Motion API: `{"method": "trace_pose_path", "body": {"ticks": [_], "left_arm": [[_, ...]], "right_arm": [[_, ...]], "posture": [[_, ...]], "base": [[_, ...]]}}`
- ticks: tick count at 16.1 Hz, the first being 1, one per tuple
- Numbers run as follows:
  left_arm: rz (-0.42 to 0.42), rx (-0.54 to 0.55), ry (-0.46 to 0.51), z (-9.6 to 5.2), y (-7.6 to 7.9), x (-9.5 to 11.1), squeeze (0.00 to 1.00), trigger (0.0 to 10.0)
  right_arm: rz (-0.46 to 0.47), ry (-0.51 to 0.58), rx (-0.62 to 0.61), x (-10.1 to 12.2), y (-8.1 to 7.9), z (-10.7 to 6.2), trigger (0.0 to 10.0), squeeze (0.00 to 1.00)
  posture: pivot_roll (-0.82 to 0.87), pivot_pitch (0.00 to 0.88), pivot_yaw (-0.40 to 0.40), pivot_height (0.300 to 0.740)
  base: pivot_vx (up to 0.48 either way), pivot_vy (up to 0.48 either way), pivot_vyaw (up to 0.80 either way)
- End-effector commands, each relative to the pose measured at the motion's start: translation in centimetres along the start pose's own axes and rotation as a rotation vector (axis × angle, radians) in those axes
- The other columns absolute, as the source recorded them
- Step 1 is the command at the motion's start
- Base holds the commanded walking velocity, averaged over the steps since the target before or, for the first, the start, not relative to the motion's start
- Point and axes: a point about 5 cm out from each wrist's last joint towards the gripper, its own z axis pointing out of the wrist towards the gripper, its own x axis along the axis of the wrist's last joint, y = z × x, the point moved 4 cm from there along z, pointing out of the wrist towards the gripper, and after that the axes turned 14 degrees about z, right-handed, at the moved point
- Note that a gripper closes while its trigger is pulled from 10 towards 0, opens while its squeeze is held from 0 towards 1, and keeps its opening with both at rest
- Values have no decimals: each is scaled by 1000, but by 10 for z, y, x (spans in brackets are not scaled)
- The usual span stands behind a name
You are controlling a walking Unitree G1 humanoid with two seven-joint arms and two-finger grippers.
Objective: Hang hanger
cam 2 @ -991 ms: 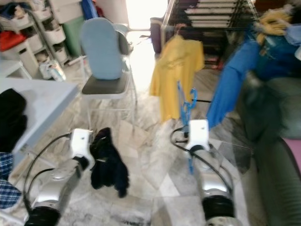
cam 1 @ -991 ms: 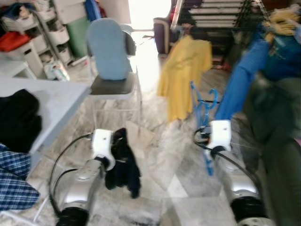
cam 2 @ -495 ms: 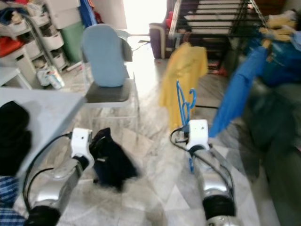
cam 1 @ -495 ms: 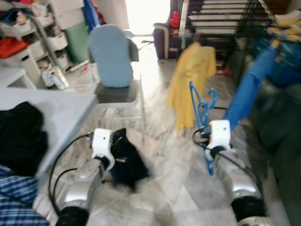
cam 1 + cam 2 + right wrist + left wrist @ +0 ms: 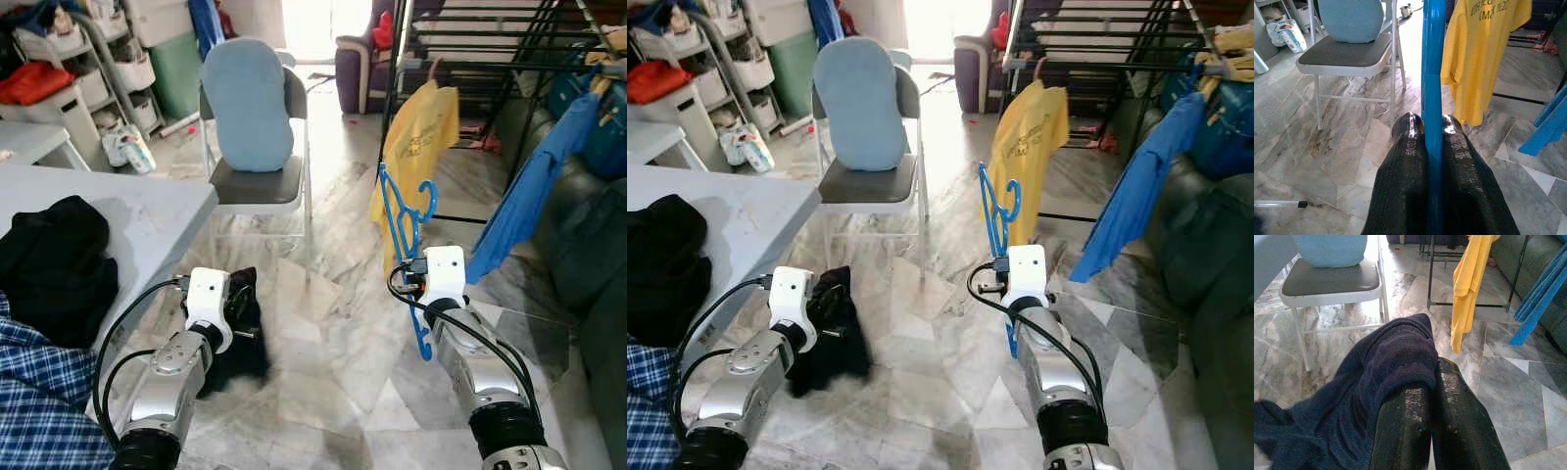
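at the far left, one grey table point(image 5: 147, 220) carries one black garment point(image 5: 54, 264) and one blue plaid cloth point(image 5: 39, 401). the left gripper point(image 5: 1432, 382) is low beside the table's edge, its two black fingers point(image 5: 1400, 431) pressed together on one dark navy garment point(image 5: 1386, 367), which drapes over the fingertips and hangs down toward the marble floor point(image 5: 323, 372). behind it stands one folding chair point(image 5: 257, 186) with one pale blue cushion point(image 5: 247, 103) leaning on its backrest.

to the right of centre, the right gripper point(image 5: 1433, 128) is clamped on one blue hanger point(image 5: 404, 211). the hanger is bright blue plastic, held upright, with its hook end rising above the wrist and its lower end sticking out below the gripper. in the right wrist view its bar runs straight between the two fingers point(image 5: 1405, 161). just behind it, one yellow t-shirt point(image 5: 419, 137) hangs from one black drying rack point(image 5: 490, 59); whether the hanger touches the shirt is hard to tell. further right, one blue garment point(image 5: 534, 186) hangs from the same rack, near a dark sofa point(image 5: 588, 255).
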Motion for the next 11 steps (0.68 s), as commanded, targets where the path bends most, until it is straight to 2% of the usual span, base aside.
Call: {"method": "trace_pose_path", "body": {"ticks": [1, 2, 6, 11], "left_arm": [[32, 7, 11, 2, -5, 6, 0, 10000], [30, 11, 8, 2, -5, 6, 0, 10000], [6, 13, -1, 3, -7, 4, 0, 10000], [-4, 6, -2, 3, -5, 3, 0, 10000]], "right_arm": [[-5, 15, 3, 4, -3, 2, 10000, 0], [-6, 10, -1, 3, -3, 2, 10000, 0], [-6, 4, -6, 2, -2, 2, 10000, 0], [-4, 2, -9, 1, -2, 1, 10000, 0]], "posture": [[-96, 0, 70, 740], [-96, 0, 71, 740], [-105, 0, 72, 740], [-108, 0, 77, 740]], "base": [[0, 0, 0], [0, 0, 0], [0, 0, -678], [0, 295, -800]]}}
